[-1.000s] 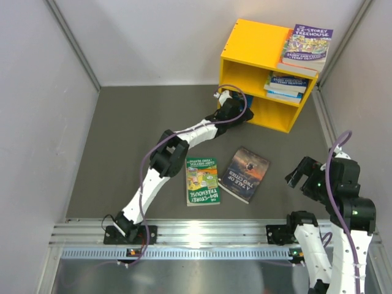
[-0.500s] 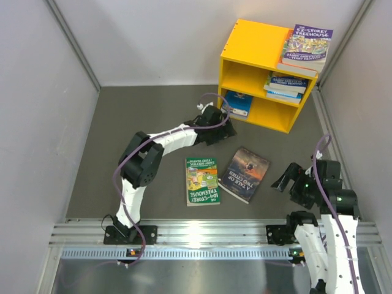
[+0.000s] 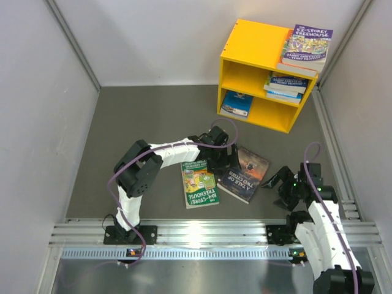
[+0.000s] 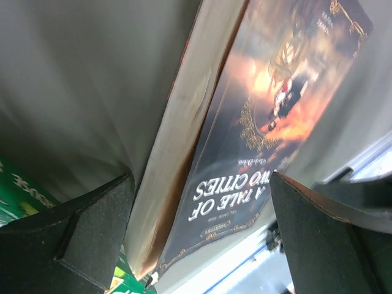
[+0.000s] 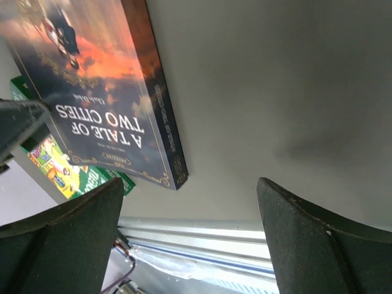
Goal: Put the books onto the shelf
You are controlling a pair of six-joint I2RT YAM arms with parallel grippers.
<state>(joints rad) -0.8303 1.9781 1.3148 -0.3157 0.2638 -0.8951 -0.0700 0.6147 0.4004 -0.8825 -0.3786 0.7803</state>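
Since my left gripper (image 3: 228, 160) hangs spread wide over the dark glossy paperback (image 3: 245, 174) lying flat on the grey table (image 3: 122, 122), well short of the bright yellow boxy shelf (image 3: 251, 46), I'd tilt to catch its page edge; my right gripper (image 3: 275, 182) gapes empty nearby

The yellow shelf (image 3: 254, 46) stands at the far right with a purple Treehouse book (image 3: 306, 48) flat on its top. A small stack (image 3: 286, 86) lies in its upper compartment and a blue book (image 3: 236, 103) in the lower. On the table (image 3: 141, 116), just beside each other (both flat, covers up), lie a green Treehouse book (image 3: 202, 187) and a dark book (image 3: 251, 173) titled "A Tale of Two Cities".
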